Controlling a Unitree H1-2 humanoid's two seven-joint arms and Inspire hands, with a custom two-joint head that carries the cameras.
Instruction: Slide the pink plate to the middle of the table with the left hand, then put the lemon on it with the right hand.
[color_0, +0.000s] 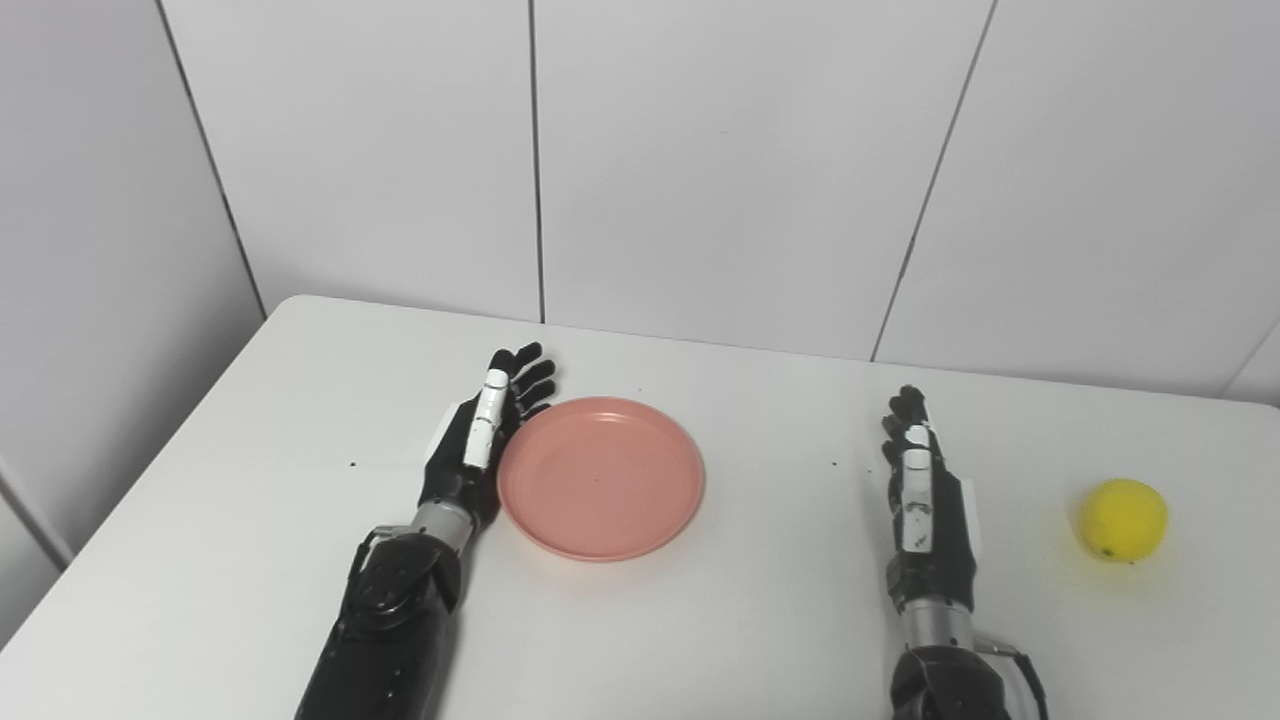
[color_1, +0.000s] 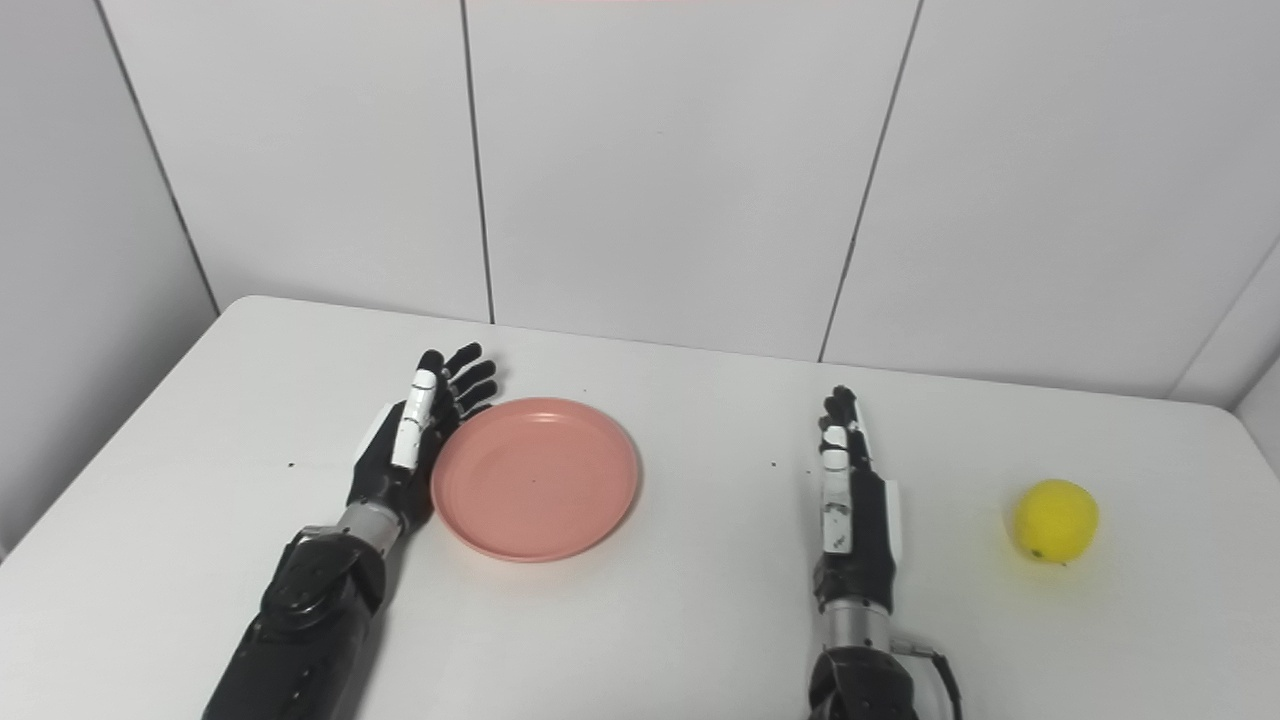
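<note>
A round pink plate (color_0: 600, 477) lies flat on the white table, a little left of the middle, with nothing on it. My left hand (color_0: 482, 433) stands on edge against the plate's left rim, fingers stretched out and apart, holding nothing. A yellow lemon (color_0: 1123, 519) rests on the table at the far right. My right hand (color_0: 922, 490) stands on edge between plate and lemon, fingers straight, touching neither; the lemon is about a hand's length to its right.
The white table (color_0: 760, 620) ends at a tiled wall (color_0: 700, 170) behind. Its left edge runs diagonally down at the left. Bare tabletop (color_1: 730, 480) lies between the plate and my right hand.
</note>
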